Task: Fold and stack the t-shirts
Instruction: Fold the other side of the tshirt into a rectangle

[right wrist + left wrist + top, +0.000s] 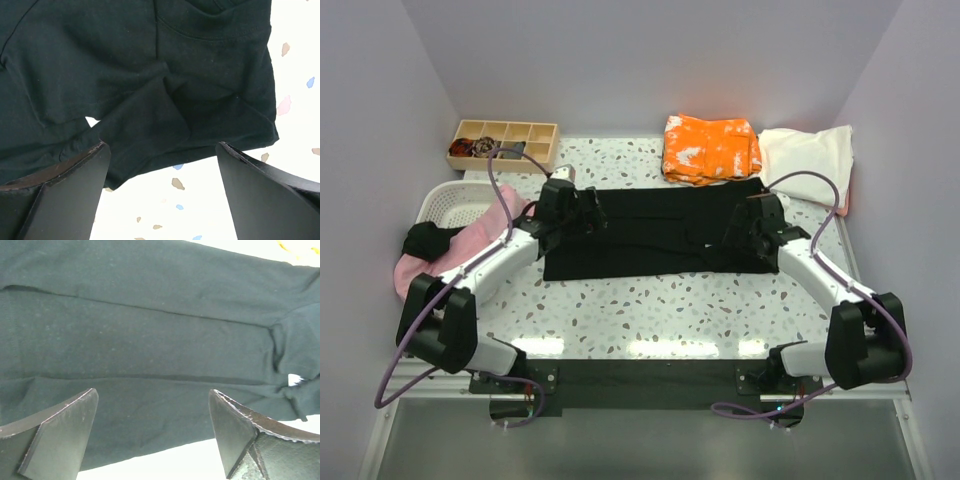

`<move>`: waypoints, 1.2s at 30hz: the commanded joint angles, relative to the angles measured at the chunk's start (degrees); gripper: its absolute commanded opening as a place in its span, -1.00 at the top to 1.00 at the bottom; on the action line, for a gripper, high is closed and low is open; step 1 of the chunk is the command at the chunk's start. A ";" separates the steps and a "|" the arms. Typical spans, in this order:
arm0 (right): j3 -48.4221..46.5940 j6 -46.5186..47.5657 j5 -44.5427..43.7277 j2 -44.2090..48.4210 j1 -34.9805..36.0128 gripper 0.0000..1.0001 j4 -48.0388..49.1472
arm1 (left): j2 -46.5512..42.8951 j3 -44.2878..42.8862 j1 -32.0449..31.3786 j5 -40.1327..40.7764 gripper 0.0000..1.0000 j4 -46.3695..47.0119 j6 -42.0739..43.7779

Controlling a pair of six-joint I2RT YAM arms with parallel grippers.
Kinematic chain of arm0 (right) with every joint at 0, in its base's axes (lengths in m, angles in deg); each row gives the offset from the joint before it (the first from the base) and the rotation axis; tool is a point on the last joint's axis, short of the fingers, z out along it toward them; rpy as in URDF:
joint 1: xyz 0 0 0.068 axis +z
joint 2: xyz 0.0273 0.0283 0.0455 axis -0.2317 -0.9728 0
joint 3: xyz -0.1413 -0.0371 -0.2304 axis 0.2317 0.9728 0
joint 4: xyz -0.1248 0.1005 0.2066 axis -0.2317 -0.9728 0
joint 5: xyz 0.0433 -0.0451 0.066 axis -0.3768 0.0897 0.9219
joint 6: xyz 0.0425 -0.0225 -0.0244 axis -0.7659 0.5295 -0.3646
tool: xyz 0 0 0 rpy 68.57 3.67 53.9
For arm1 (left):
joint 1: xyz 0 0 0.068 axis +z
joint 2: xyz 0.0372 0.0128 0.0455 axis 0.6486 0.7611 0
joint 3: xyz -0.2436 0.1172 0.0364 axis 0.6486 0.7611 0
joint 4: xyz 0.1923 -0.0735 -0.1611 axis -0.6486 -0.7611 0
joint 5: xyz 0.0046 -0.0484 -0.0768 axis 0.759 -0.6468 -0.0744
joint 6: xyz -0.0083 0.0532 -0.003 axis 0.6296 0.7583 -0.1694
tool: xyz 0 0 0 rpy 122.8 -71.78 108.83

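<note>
A large black t-shirt (655,235) lies folded into a long flat band across the middle of the table. My left gripper (582,212) hangs open over its left end; the left wrist view shows flat black cloth (150,350) between my spread fingers. My right gripper (745,232) hangs open over its right end, above a rumpled corner (165,100). Neither holds anything. A folded orange white-blotched shirt (710,148) lies at the back. A cream shirt (810,155) lies beside it at the back right. A pink shirt (445,255) hangs out of the basket at the left.
A white slotted basket (455,205) stands at the left with a dark cloth (428,240) draped over it. A wooden compartment tray (505,143) stands at the back left. The speckled tabletop (650,310) shows in front of the black shirt.
</note>
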 commanded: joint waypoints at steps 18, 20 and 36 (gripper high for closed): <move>4.77 4.28 0.94 10.02 -0.23 -0.97 3.65 | -8.57 2.33 -7.55 20.59 -1.00 -0.56 3.87; 4.77 4.28 0.42 9.93 -0.23 -0.97 3.12 | -7.61 2.06 -7.64 20.51 -1.00 -0.64 3.61; 7.67 0.77 3.31 9.93 -0.14 -0.96 3.65 | -1.98 2.59 -8.43 20.77 -1.00 1.81 6.77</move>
